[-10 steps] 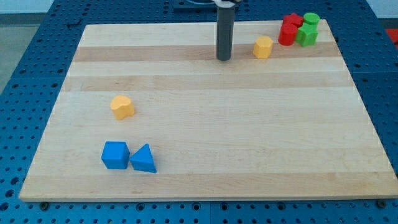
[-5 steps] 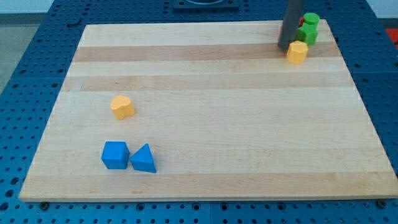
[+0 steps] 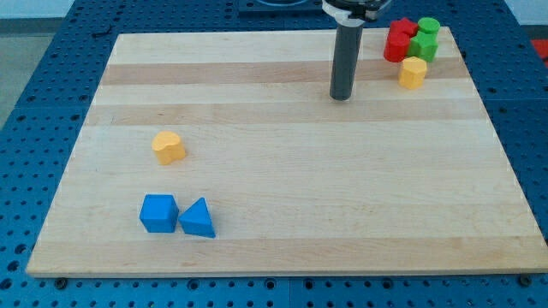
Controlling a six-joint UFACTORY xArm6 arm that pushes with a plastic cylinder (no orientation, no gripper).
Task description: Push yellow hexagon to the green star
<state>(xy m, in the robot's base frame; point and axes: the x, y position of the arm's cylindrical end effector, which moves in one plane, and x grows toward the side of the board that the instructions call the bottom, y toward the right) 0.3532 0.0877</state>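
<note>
Nearest the view's bottom on the tabletop (image 3: 282, 214) sit a blue cube (image 3: 158, 213) and blue triangle (image 3: 198, 218), an orange block (image 3: 169, 147) above them. Further up, my tip (image 3: 342, 97) rests on bare wood, no claw here, just a rod. The yellow hexagon (image 3: 412, 73) lies off to the tip's right, just below the green star (image 3: 422, 47), by the red blocks (image 3: 398, 40) and green cylinder (image 3: 428, 26).

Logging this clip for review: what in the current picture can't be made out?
- Camera view: rod's upper part and arm cut off by the top edge; my tip shows.
- Red blocks: star partly hidden behind the cylinder.
- Whether yellow hexagon touches green star: unclear.
</note>
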